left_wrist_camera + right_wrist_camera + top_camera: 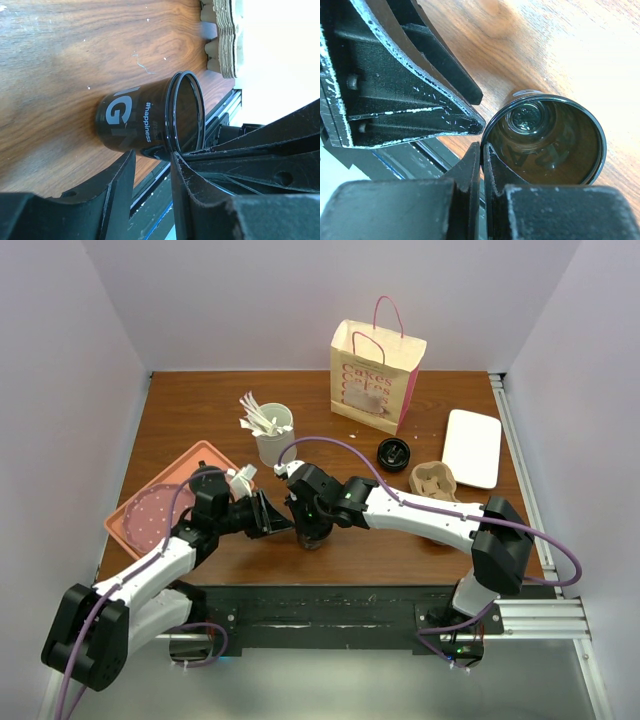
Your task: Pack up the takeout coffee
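Now the small dark coffee cup [313, 540] stands upright on the brown table [200, 400], close to the near edge, between the two arms. Its top is open. A round black lid [393, 453] lies on the table well apart from it, beside the tan cup carrier [433, 481].

The right gripper [484, 150] pinches the cup's rim. One finger is inside the cup and the other is outside, and they press close together on the wall. The left gripper [152, 156] is released, with a gap between its fingers. It points at the cup's side from the left. It is just beside the cup, but the pictures do not show whether it touches.

White letters on the cup's side read "#happiness". Farther back stand a white cup [272, 435] of wooden stirrers and a paper bag [375, 375] with pink handles. A pink tray [147, 512] lies on the left, and a white tray [472, 447] lies on the right.
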Available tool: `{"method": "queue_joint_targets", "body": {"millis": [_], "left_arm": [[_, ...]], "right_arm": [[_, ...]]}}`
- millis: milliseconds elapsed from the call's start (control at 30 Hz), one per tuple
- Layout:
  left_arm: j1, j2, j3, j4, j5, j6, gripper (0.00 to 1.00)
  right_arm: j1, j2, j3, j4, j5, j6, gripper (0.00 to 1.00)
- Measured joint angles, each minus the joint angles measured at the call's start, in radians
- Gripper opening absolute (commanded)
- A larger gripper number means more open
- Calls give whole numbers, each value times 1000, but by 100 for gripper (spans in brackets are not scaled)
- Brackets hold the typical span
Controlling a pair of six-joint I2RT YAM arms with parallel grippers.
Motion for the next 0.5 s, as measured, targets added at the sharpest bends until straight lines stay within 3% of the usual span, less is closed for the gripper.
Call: {"method": "queue_joint_targets", "body": {"millis": [167,500], "left_arm": [[0,4,-1,19,6,-1,38],[0,29,-19,43,11,-2,38]], "right_arm": [[0,0,0,0,0,1,3],[0,0,0,0,0,5,16]]}}
